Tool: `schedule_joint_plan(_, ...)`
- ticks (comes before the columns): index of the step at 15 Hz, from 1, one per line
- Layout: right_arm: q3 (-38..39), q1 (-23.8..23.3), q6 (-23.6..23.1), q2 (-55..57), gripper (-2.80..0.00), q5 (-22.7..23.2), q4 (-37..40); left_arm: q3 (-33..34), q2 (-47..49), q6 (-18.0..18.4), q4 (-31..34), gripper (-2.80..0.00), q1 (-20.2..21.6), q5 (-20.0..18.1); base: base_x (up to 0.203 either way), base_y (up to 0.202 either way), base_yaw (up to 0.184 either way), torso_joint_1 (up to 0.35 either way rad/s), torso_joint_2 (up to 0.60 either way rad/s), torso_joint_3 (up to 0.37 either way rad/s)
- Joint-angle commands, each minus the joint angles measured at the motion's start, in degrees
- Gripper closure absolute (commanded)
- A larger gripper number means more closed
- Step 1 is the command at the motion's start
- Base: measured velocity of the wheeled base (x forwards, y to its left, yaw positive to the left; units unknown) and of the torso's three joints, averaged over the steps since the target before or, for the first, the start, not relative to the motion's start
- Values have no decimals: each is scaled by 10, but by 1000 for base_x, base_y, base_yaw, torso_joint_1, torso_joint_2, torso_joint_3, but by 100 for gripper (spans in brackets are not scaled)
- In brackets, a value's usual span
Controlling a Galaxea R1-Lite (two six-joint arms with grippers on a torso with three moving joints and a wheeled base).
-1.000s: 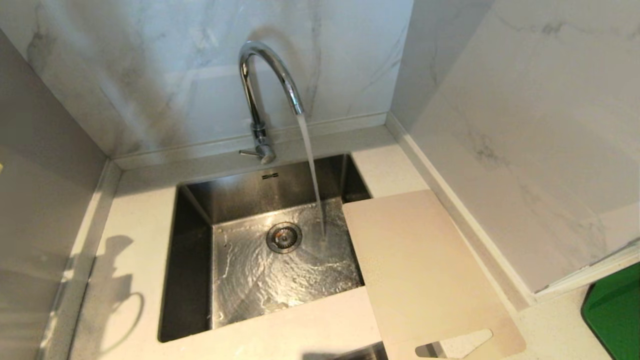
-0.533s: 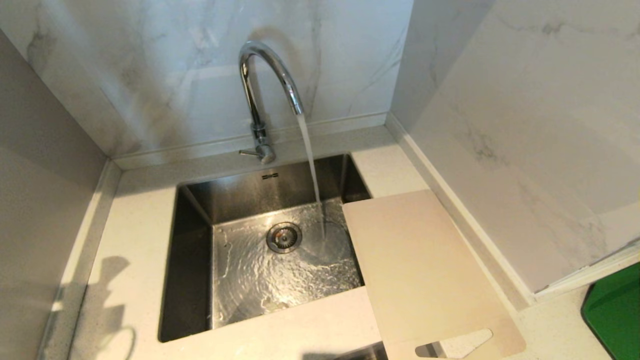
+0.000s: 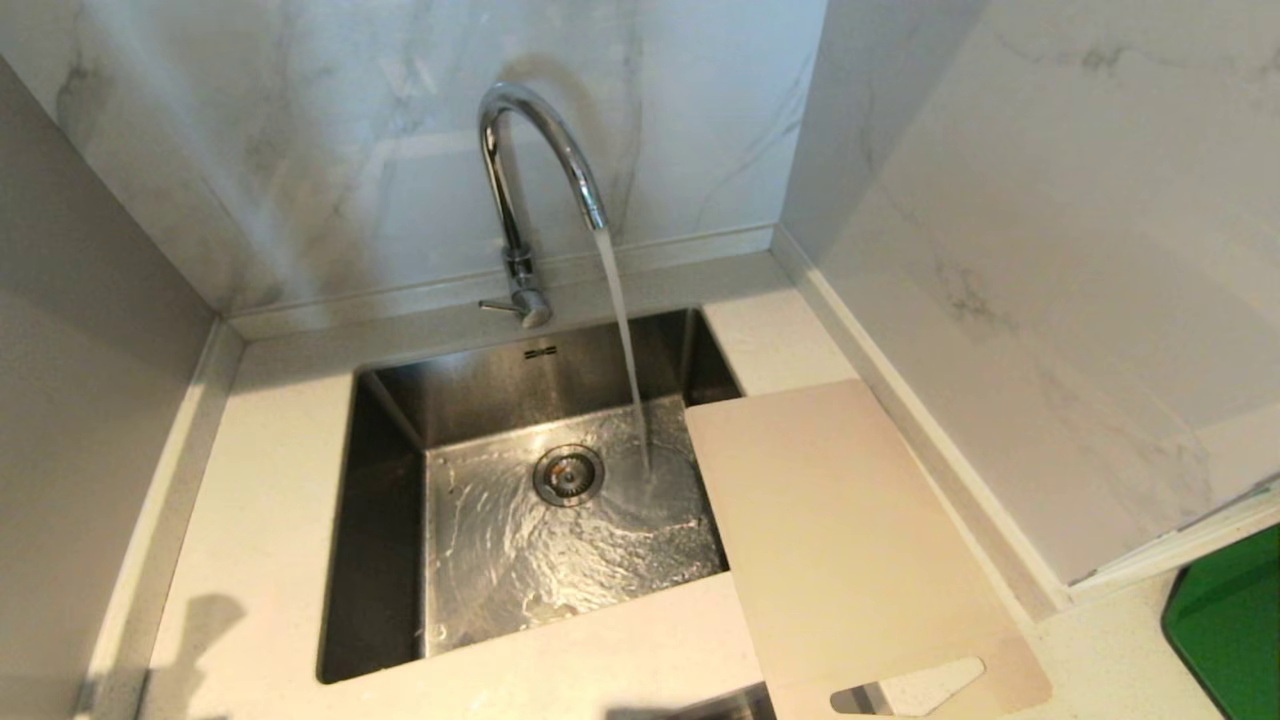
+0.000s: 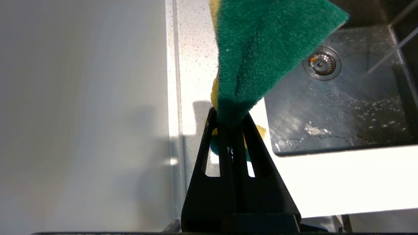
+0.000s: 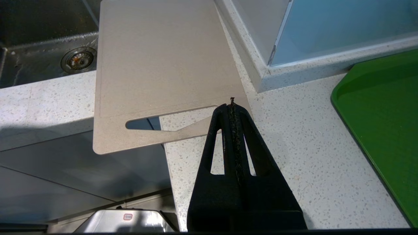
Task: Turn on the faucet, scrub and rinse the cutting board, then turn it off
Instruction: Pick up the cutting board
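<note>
Head view: sink point(image 3: 385, 520) sunk in pale countertop point(image 3: 270, 480), largest thing in sight; cutting board point(image 3: 850, 540) flat on the right, near edge jutting past the counter front, left corner overhanging the basin. Faucet point(image 3: 520, 180) behind the basin, water point(image 3: 625, 340) falling to the steel floor just beside the board's corner, not onto it. Neither arm visible from up here.

Step in hand, by judgement: tap-opening done, scrubbing not yet begun. Next move calls for carrying the sponge across the basin to the board's face, pressing flat and rubbing, likely with the board pulled under the stream or steadied first.

Left wrist view, adding what the head misses: left gripper point(image 4: 230, 118) above the counter's left strip beside the basin, jaws pinching a green-and-yellow sponge point(image 4: 261, 42), scouring side towards the camera.

Right wrist view, likewise unseen from the head: right gripper point(image 5: 232, 106) with jaws pressed together on nothing, poised at the handle-slot end of the board, contact not clear; green tray point(image 5: 382, 124) off to its side.
</note>
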Motion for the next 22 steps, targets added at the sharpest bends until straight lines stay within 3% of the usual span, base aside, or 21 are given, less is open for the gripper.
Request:
schedule_joint_plan(1,0,0,0,-1,0,0,0,37,-66,-1,1,0,-9,-1,0,0,0,0,0,0)
schedule_joint_plan(5,0,0,0,-1,0,0,0,90,-144,-1,4,0,-60,5,0,0,0,0,0,0)
schedule_joint_plan(8,0,0,0,-1,0,0,0,127,-166,-3,-7,0,-75,24,0,0,0,0,0,0)
schedule_joint_plan(14,0,-1,0,-1,0,0,0,209,-166,11,-125,0,-75,31,0,0,0,0,0,0)
schedule_joint_plan(20,0,0,1,-1,0,0,0,203,-170,12,-131,0,-105,41,0,0,0,0,0,0)
schedule_joint_plan(22,1,0,0,-1,0,0,0,203,-220,26,-111,0,-128,56,0,0,0,0,0,0)
